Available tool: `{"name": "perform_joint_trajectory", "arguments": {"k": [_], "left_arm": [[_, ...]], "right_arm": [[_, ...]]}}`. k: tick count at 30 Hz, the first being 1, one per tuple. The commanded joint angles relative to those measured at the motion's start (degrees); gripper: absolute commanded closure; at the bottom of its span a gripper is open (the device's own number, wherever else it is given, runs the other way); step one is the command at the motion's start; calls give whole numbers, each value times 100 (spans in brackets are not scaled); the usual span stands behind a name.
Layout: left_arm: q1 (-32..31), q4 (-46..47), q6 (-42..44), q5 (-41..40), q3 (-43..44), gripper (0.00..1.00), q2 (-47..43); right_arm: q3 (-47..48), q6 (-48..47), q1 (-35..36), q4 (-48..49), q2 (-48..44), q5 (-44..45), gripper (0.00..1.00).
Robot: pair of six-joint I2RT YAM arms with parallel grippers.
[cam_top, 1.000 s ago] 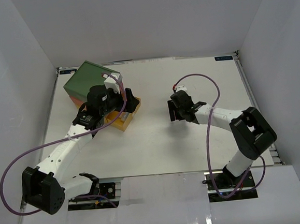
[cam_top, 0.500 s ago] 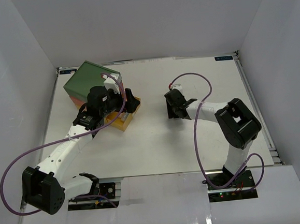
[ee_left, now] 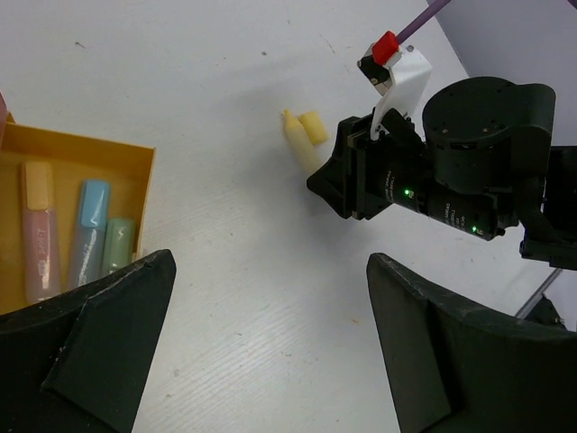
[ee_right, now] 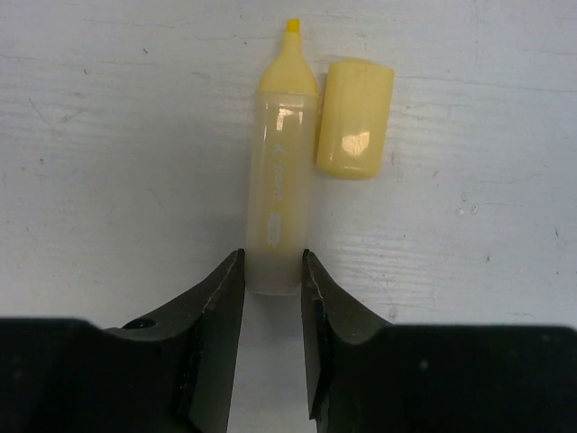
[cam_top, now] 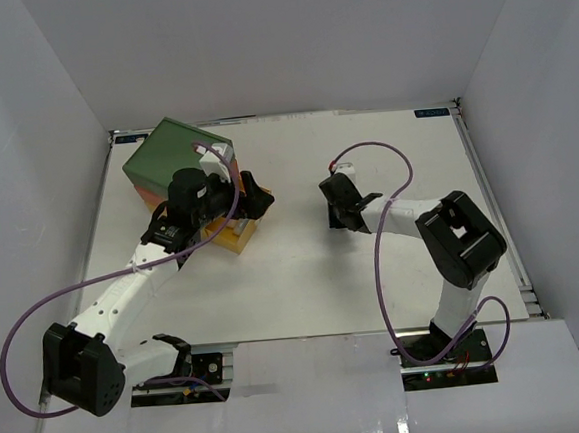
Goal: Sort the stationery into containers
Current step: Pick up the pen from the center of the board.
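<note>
Top, left-wrist and right-wrist views of one moment. The chest (cam_top: 169, 156), green on top, stands at the far left of the bench (cam_top: 305, 285) and serves as the reference for all positions.

- **Drawer:** the yellow drawer (ee_left: 90, 153) stands open on the chest's near right side. A pink marker (ee_left: 38, 230), a blue marker (ee_left: 88, 230) and a green marker (ee_left: 117, 245) lie side by side in it.
- **Task object:** a yellow highlighter (ee_right: 281, 207) lies flat on the bench, well apart from the chest on its right. It is uncapped, with its tip pointing away from the right arm (cam_top: 410, 217). Its cap (ee_right: 354, 117) lies loose just beside the tip end, on the side away from the chest.
- **Right jaws:** these are narrowed onto the rear end of the highlighter's barrel, one on each side and against it. The highlighter rests on the bench.
- **Left jaws:** these are spread wide and hold nothing. The left arm (cam_top: 124, 285) carries them above the open drawer's outer end, on the chest's right.
</note>
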Motion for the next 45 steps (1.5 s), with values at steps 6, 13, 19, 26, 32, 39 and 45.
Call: {"name": "perform_joint_trajectory", "arguments": {"k": [6, 13, 19, 26, 32, 39, 45], "left_arm": [[23, 320, -1293, 315, -342, 2, -315], [-38, 1382, -2550, 359, -782, 2, -280], [-512, 1735, -2771, -176, -686, 2, 1], [-996, 1982, -2736, -898, -554, 2, 256], [-1172, 2104, -2745, -1311, -387, 4, 572], [-1304, 2201, -2648, -1426, -62, 12, 1011], [-1445, 2228, -2665, -1426, 79, 22, 1363]], "right_arm": [[-475, -85, 266, 275, -989, -250, 80], [-1126, -217, 767, 1549, -2272, -575, 83], [-1592, -349, 1145, 2541, -2914, -619, 83], [-1873, -445, 1365, 3131, -3266, -558, 83], [-1943, -551, 1471, 3281, -3302, -531, 84], [-2058, -577, 1550, 3518, -3389, -540, 84], [-2093, -568, 1576, 3519, -3478, -514, 84]]}}
